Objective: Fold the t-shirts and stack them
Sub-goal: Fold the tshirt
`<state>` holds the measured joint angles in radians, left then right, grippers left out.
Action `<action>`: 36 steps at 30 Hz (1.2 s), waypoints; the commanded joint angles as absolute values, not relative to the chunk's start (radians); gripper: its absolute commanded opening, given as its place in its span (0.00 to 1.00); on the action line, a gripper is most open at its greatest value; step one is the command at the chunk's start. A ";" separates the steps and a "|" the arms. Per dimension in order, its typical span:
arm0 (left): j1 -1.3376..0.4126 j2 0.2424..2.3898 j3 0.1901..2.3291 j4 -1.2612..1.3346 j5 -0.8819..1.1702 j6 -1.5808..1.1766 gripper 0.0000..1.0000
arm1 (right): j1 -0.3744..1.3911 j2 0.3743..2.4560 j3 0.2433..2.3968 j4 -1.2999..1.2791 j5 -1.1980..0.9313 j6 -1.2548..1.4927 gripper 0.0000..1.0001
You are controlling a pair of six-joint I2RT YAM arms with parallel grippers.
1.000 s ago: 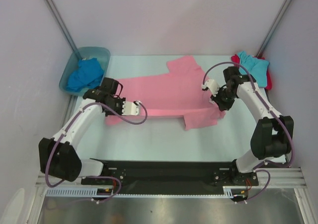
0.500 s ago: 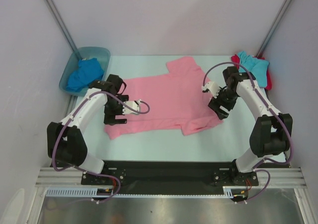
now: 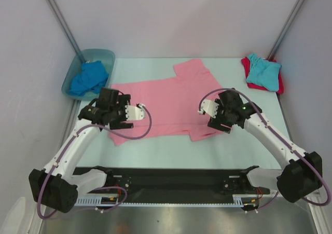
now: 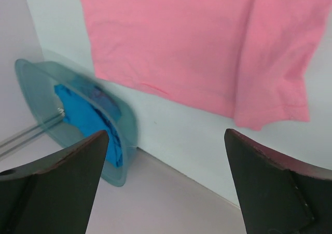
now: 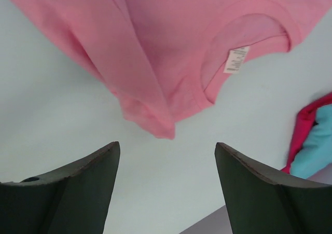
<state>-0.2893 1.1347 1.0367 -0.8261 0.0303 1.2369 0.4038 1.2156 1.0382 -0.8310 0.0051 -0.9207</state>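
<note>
A pink t-shirt (image 3: pixel 166 101) lies flat across the middle of the table, its near edge doubled over; the neck label (image 5: pixel 236 60) shows in the right wrist view. My left gripper (image 3: pixel 120 120) hovers open over the shirt's left end, nothing between its fingers (image 4: pixel 78 182). Over the shirt's right end my right gripper (image 3: pixel 220 121) also stands open and empty. A royal blue t-shirt (image 3: pixel 88 78) sits crumpled in the tub (image 3: pixel 106 55). At the back right a turquoise t-shirt (image 3: pixel 263 70) lies on top of a red one (image 3: pixel 280 84).
The blue-green translucent tub stands at the back left against the wall. Pale walls close in the table on three sides, with metal poles (image 3: pixel 59 18) in the back corners. The arms' black base rail (image 3: pixel 176 179) runs along the near edge.
Both grippers opened and let go of the pink shirt, then lifted slightly. The shirt now lies loose on the table.
</note>
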 commanded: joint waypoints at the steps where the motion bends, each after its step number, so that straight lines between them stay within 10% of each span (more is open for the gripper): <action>1: -0.316 1.095 0.934 -0.823 0.107 1.246 1.00 | 0.423 1.242 0.974 -0.724 0.109 -0.927 0.80; 36: -0.353 1.252 0.629 -0.700 0.000 1.279 1.00 | 0.342 1.416 1.204 -0.673 0.178 -1.020 0.80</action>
<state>-0.3496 1.2308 0.6453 -0.8024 0.0189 1.2907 0.3489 1.4166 1.1549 -0.6823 0.1612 -1.0149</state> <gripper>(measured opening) 0.996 0.803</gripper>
